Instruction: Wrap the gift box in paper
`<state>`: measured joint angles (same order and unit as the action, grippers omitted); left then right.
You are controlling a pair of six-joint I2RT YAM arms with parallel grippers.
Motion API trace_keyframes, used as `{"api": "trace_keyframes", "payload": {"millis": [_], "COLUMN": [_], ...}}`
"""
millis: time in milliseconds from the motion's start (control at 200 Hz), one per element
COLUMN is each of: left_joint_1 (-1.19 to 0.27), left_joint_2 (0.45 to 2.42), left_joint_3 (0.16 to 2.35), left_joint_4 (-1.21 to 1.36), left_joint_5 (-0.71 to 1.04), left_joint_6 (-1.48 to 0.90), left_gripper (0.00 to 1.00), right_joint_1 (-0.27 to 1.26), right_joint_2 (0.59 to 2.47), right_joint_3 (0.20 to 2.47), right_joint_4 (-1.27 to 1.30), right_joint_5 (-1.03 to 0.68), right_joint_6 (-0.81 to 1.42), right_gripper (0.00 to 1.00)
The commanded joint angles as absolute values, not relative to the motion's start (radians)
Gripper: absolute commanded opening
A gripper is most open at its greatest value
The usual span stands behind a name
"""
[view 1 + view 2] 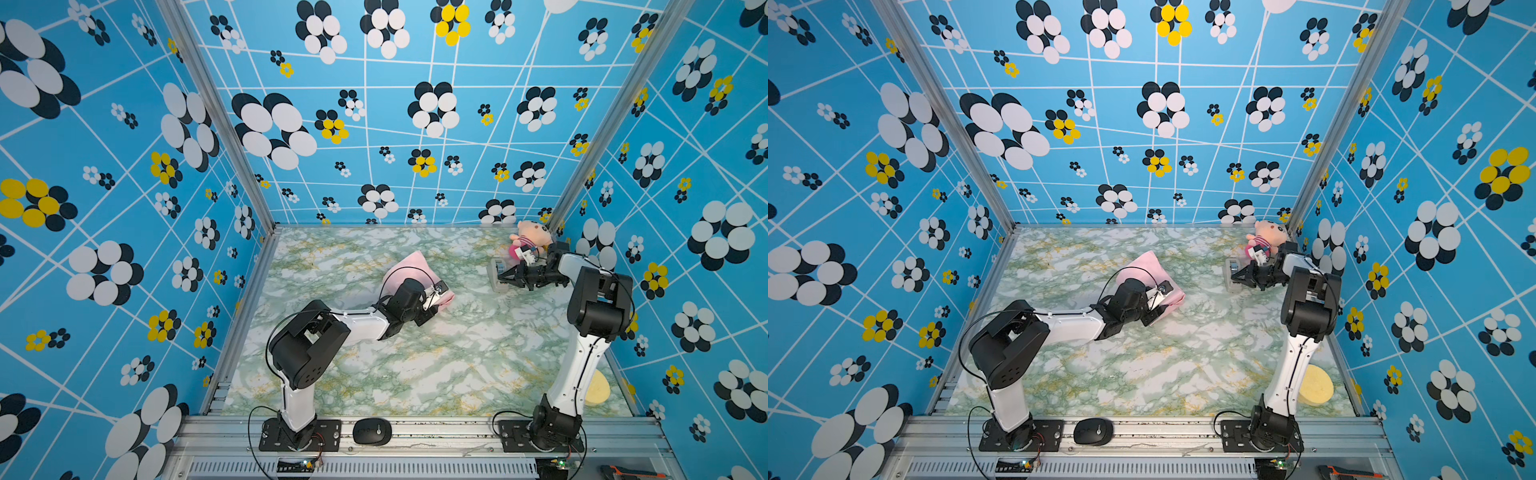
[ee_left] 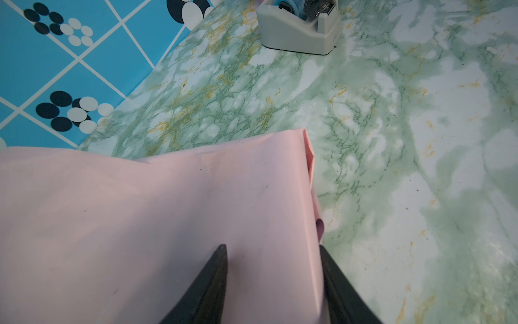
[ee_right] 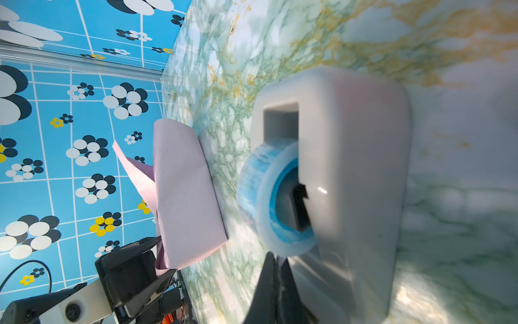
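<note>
Blue flower walls (image 1: 124, 166) are standing around the green desk (image 1: 415, 374). The paper (image 1: 405, 268) is lying pink side out, well apart from the grey tape dispenser (image 1: 496, 276), probably hiding the gift box. The left claw (image 2: 272, 246) is holding the wrapped paper between its part-shut fingers. The right claw (image 3: 276, 269) is squeezed together right beside the dispenser's tape roll (image 3: 260, 196). Fetching tape looks like the step now. Next, tape needs pulling out and carrying to the fold.
</note>
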<state>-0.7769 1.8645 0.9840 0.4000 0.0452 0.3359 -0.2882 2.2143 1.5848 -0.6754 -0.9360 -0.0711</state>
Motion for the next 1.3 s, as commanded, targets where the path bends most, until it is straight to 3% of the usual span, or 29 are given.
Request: {"api": "trace_keyframes", "payload": {"millis": [0, 1295], "left_joint_1": [-0.757, -0.761], "left_joint_2": [1.938, 1.938], "left_joint_3": [0.953, 0.951], "left_joint_4": [0.185, 0.186], "left_joint_5": [0.037, 0.04], "left_joint_6": [0.314, 0.313], "left_gripper": [0.5, 0.5], "right_joint_1": [-0.291, -0.324], "right_joint_2": [2.149, 1.963], "right_joint_3": [1.594, 1.227], "right_joint_4": [-0.719, -0.56], "right_joint_5": [-0.946, -0.862], "right_joint_6": [-0.063, 0.17], "right_gripper": [0.0, 0.0]}}
